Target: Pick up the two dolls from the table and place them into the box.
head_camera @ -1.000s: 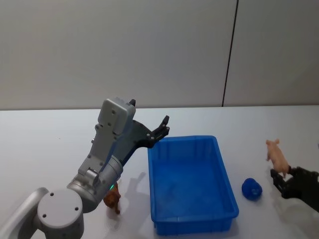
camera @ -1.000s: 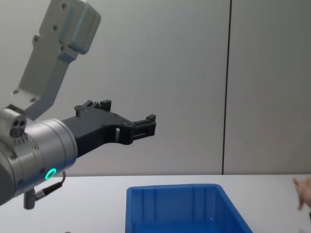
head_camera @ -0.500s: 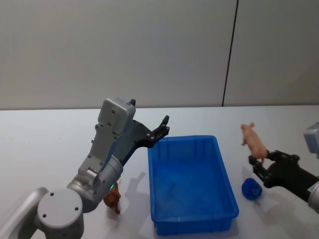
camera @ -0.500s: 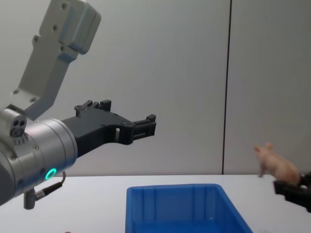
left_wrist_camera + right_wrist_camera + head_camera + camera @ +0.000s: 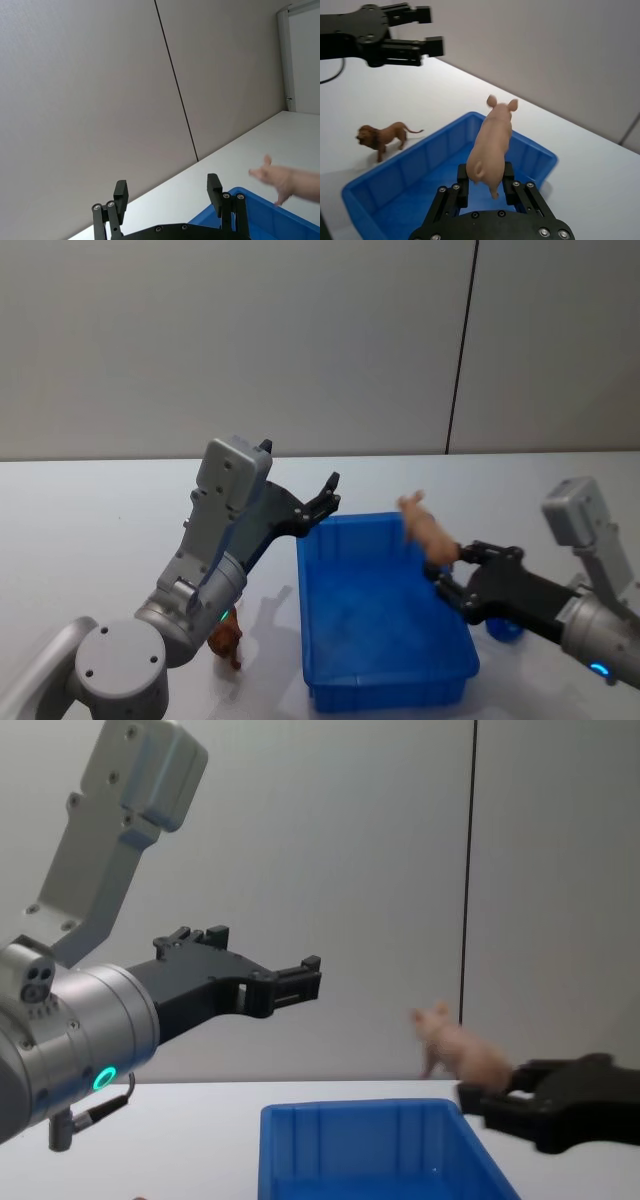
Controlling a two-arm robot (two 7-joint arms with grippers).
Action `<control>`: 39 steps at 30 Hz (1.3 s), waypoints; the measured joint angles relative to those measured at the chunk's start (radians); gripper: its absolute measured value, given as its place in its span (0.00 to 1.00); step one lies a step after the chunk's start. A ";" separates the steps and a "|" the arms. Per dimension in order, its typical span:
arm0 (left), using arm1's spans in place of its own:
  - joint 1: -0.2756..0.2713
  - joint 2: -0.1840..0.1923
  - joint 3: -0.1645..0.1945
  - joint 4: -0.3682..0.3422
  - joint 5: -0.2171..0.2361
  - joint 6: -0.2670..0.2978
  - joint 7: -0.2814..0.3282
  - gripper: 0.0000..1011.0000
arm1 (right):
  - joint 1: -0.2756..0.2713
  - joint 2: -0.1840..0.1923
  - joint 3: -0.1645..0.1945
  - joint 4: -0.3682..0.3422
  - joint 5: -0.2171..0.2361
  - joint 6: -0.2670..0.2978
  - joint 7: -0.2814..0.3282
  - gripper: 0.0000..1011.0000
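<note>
My right gripper (image 5: 448,572) clamps the small pink plastic pig doll (image 5: 424,525), light and stiff I reckon, by its rump over the right side of the bright blue plastic bin (image 5: 385,690), while my left gripper (image 5: 328,496) hangs spread by its far-left corner.

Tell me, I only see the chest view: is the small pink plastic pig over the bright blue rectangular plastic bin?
Observer: Yes. In the right wrist view the pig is held above the bin's open inside, its rear end pinched in the right gripper.
Operator: Is anything in the bin?
Observer: No, the head view shows the visible floor bare.
Operator: Where's the other doll?
Observer: A small brown lion figure stands on the white table left of the bin, near the left arm. The left gripper hovers open above the table by the bin's far left corner.
</note>
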 joint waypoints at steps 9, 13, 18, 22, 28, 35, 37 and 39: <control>0.000 0.000 0.000 0.000 0.000 0.000 0.000 0.99 | 0.050 -0.049 -0.039 0.056 -0.017 0.027 0.076 0.60; 0.000 0.000 0.000 0.000 0.000 0.000 0.000 0.99 | 0.069 -0.066 -0.050 0.083 -0.020 0.038 0.089 0.72; 0.000 0.000 0.000 0.000 0.000 0.000 0.000 0.99 | 0.079 -0.071 -0.053 0.098 -0.019 0.043 0.088 0.88; 0.000 0.000 0.000 0.000 0.000 0.000 0.000 0.99 | 0.080 -0.066 -0.047 0.102 -0.007 0.046 0.072 0.98; 0.000 0.000 0.000 0.000 0.000 0.000 0.000 0.99 | 0.060 -0.045 -0.030 0.094 0.018 0.049 0.034 0.99; 0.000 0.000 0.000 0.000 0.000 0.000 0.000 0.99 | 0.014 -0.001 0.000 0.070 0.065 0.055 -0.021 0.99; 0.000 0.000 0.000 0.000 0.000 0.000 0.000 0.99 | 0.003 0.009 0.006 0.066 0.072 0.057 -0.030 0.99; 0.000 0.000 0.000 0.000 0.000 0.000 0.000 0.99 | -0.010 0.023 0.015 0.062 0.084 0.060 -0.043 0.99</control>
